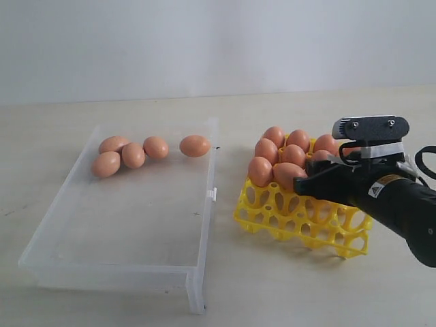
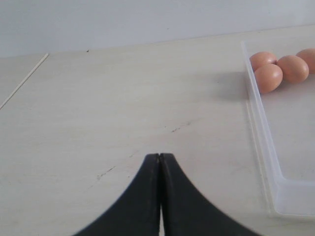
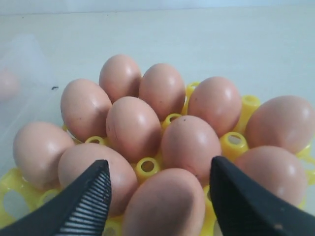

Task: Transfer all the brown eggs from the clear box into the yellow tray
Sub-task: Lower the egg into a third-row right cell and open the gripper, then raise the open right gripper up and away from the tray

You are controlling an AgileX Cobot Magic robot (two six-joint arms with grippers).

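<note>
Over the yellow tray (image 1: 272,212), the right gripper (image 3: 158,167), jaws wide around a brown egg (image 3: 165,209), should rise straight, sparing its neighbours.

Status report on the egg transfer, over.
Left end effector shut, beside clear box. Right end effector open, astride egg in yellow tray. Five brown eggs left in box. No obstruction seen.

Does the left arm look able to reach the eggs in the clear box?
Probably yes: the left gripper hangs shut just outside the box, and only its low wall stands between it and the eggs.
</note>
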